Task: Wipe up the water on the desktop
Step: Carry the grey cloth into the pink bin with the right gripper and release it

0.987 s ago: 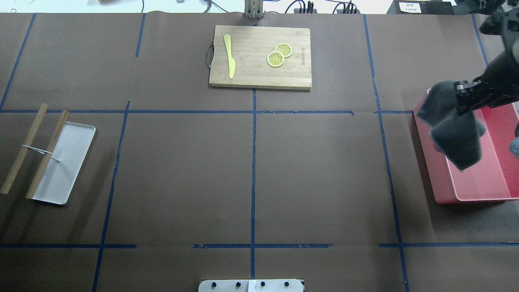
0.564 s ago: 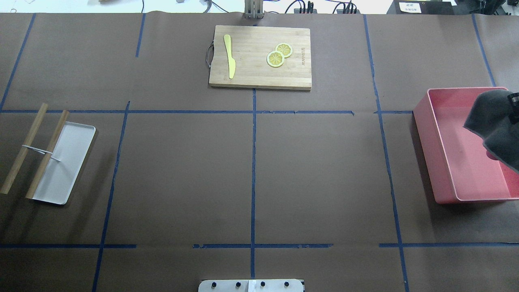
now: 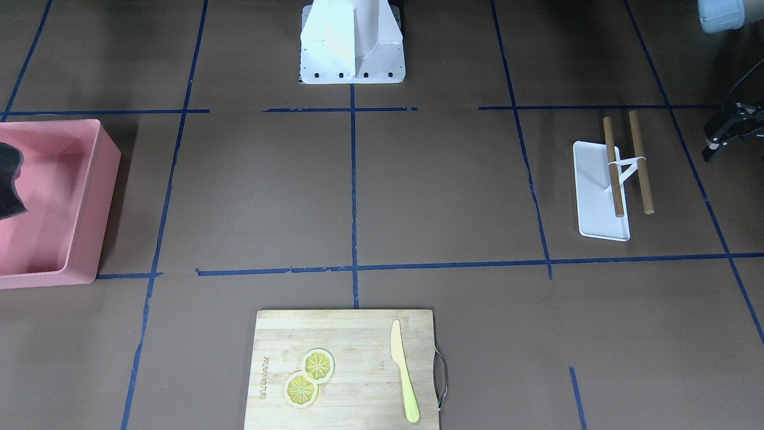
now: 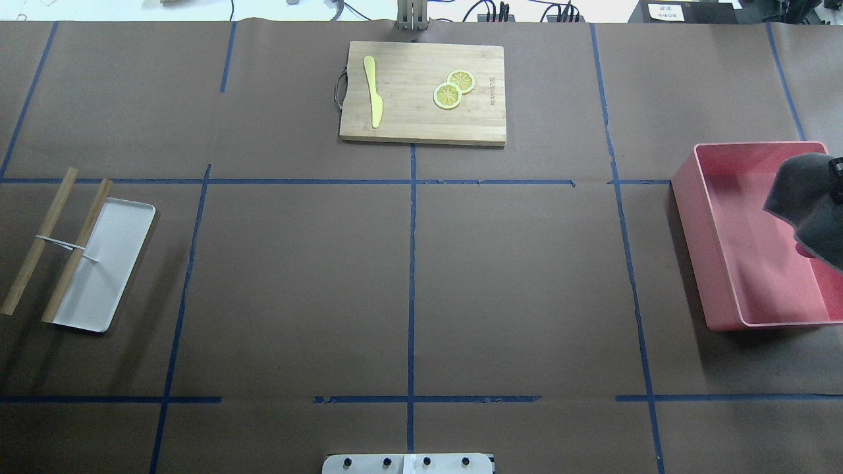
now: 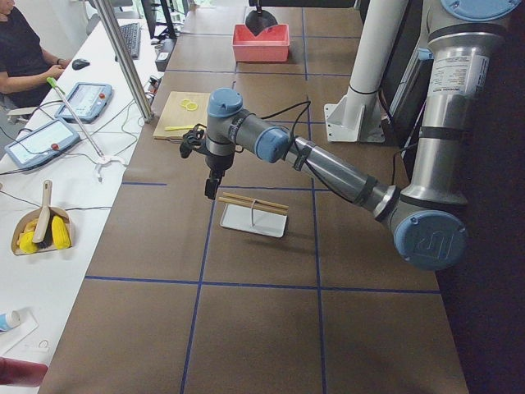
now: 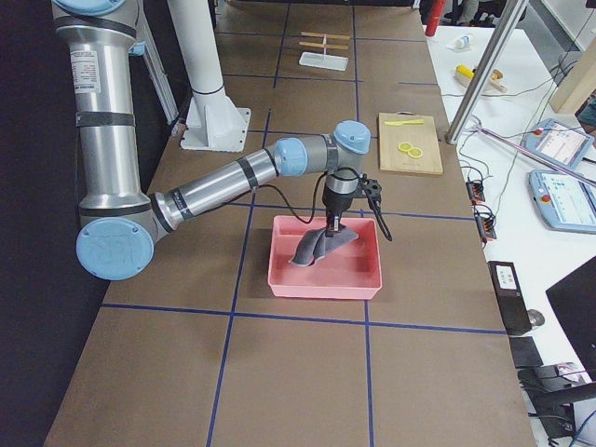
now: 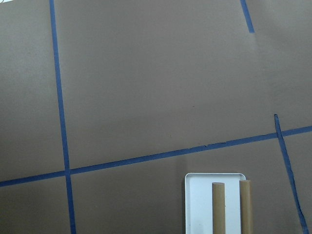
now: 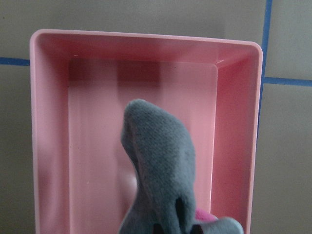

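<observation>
Now, from across the table, the brown tabletop [image 3: 447, 191] with its blue tape grid fills the view. A pink bin [image 3: 104, 179] stands on it at the view's left, with a dark grey cloth [image 3: 9, 179] over its inside at the frame edge. A cutting board [image 3: 358, 334] with two lemon slices [image 3: 310, 376] and a yellow knife [image 3: 403, 370] lies at the bottom. A white tray [image 3: 594, 197] with two wooden rods [image 3: 640, 161] sits at the right. Only part of the black left hand [image 3: 716, 146] shows beyond the tray, and I cannot tell whether its fingers are apart or together.

From overhead, the cloth hangs over the bin at the right edge and the tray lies at the far left, well apart from it.

From the left end, the left hand points down and hovers high above the table, off to the side of the rods.

From the right end, the right hand [image 6: 331, 226] points down over the bin, clamped on the top of the cloth, whose lower end droops inside the bin walls.

On the left wrist camera, bare tabletop shows above the tray's end and the rod tips.

On the right wrist camera, the cloth dangles over the bin's floor.
</observation>
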Motion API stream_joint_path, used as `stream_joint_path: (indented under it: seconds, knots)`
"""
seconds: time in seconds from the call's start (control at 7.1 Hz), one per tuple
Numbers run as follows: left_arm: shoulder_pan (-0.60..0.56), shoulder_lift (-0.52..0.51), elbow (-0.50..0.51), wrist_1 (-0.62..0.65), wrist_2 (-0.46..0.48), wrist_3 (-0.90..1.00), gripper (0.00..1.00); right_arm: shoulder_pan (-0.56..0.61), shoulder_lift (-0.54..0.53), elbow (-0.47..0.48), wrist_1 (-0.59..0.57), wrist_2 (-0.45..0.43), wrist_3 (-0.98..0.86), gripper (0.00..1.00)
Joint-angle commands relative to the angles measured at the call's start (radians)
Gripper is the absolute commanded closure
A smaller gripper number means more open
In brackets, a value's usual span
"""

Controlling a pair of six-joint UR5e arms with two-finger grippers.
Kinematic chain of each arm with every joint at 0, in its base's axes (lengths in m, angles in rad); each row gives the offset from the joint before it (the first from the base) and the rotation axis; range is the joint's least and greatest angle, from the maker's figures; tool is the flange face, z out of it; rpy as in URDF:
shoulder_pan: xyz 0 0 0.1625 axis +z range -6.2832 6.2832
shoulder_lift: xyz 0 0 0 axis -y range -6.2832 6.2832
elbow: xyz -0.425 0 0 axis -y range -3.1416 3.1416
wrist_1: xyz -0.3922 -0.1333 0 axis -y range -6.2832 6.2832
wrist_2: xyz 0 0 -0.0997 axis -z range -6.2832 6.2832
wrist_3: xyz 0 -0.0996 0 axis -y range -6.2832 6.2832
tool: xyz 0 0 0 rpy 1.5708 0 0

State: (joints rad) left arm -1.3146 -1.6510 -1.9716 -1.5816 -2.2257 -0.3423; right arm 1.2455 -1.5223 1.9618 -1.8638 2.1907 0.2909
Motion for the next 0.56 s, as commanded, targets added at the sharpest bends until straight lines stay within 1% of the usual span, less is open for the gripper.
stream_joint_path:
  seconds: [0.0,0.14,0.28,0.42]
  knots:
    - [0.0,0.029,0.0,-0.003,-0.02,0.011,0.0,0.0,0.005,-0.004,0.009,0.006,0.005,0.0]
    - [-0.002,0.04,0.0,0.0,-0.026,0.053,0.0,0.032,0.007,-0.001,0.009,0.03,0.001,0.0]
    - [-0.023,0.057,0.013,0.003,-0.026,0.14,0.0,0.111,0.001,-0.003,0.009,0.099,-0.043,0.0]
    - [-0.053,0.057,0.049,0.017,-0.031,0.166,0.0,0.191,-0.034,-0.009,0.009,0.134,-0.152,0.0]
